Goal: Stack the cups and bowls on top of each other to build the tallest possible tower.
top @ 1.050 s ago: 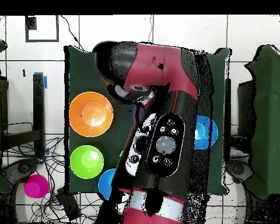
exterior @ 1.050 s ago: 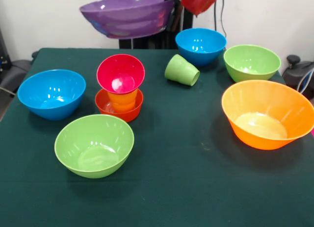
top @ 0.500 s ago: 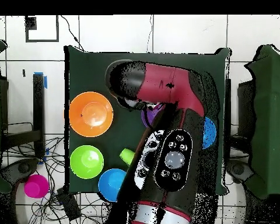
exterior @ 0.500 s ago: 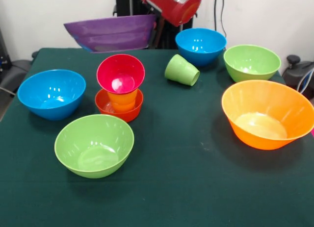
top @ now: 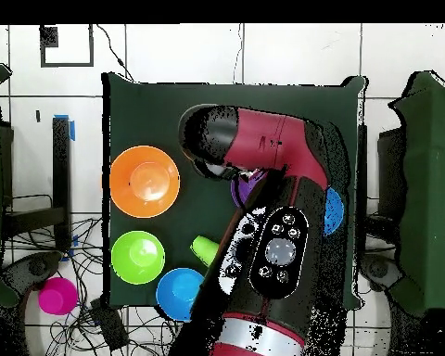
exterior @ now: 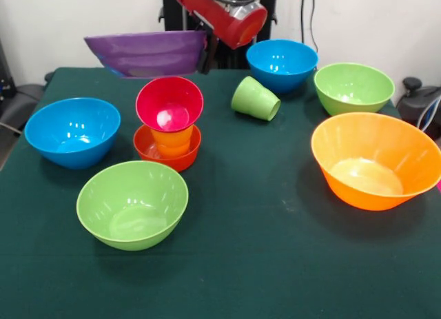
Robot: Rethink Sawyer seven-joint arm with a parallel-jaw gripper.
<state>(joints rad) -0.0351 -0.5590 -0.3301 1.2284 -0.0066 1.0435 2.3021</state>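
Note:
My gripper [exterior: 204, 54] is shut on the right rim of the shallow purple bowl [exterior: 147, 52], which hangs almost level in the air just behind and above the tower. The tower [exterior: 169, 123] is a small red-orange bowl [exterior: 167, 156] with an orange cup [exterior: 171, 139] in it and a magenta bowl [exterior: 169, 103] tilted on top. A light green cup [exterior: 255, 98] lies on its side behind the middle. In the overhead view the arm [top: 273, 232] hides the tower, and only a sliver of the purple bowl [top: 242, 191] shows.
A blue bowl [exterior: 72, 131] stands left and a light green bowl [exterior: 132, 203] stands front left. Another blue bowl [exterior: 282, 63] and a green bowl [exterior: 353, 87] are at the back right. The largest orange bowl [exterior: 375, 159] is at the right edge.
The purple bowl has come down and tipped from slightly tilted to nearly level, now lower and close behind the tower. The arm has swung down with it.

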